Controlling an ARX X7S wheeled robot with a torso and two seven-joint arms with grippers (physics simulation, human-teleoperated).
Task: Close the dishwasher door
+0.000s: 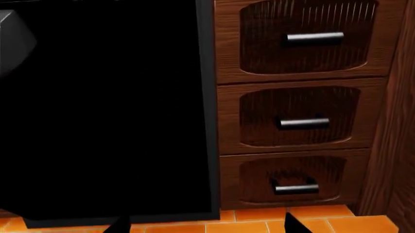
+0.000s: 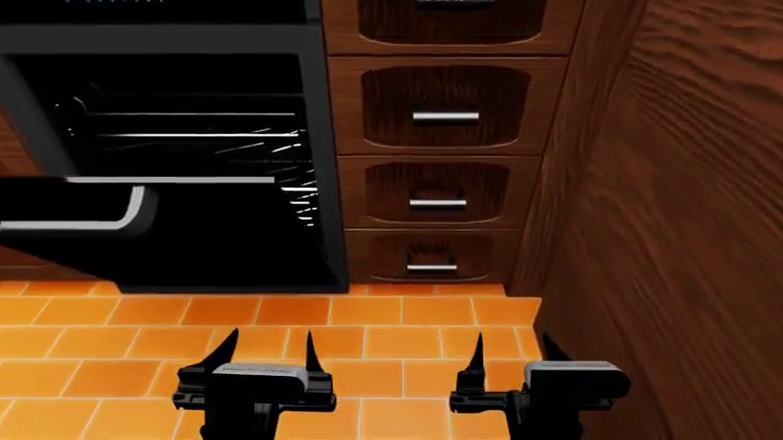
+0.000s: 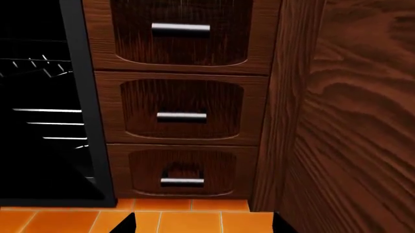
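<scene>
The dishwasher door (image 2: 208, 243) is a glossy black panel at the left of the head view. It hangs open and tilts out from the cavity, where wire racks (image 2: 196, 128) show. Its grey bar handle (image 2: 73, 223) runs along the door's upper edge. In the left wrist view the door (image 1: 97, 111) fills the left half of the picture, with a bit of the handle (image 1: 13, 39) at its edge. My left gripper (image 2: 270, 353) is open and empty, low over the floor in front of the door, apart from it. My right gripper (image 2: 514, 353) is open and empty, in front of the drawers.
A stack of brown wooden drawers (image 2: 435, 119) with short silver handles stands right of the dishwasher. A tall wooden side wall (image 2: 685, 183) closes in the right, close to my right arm. The floor is orange tile (image 2: 367, 321).
</scene>
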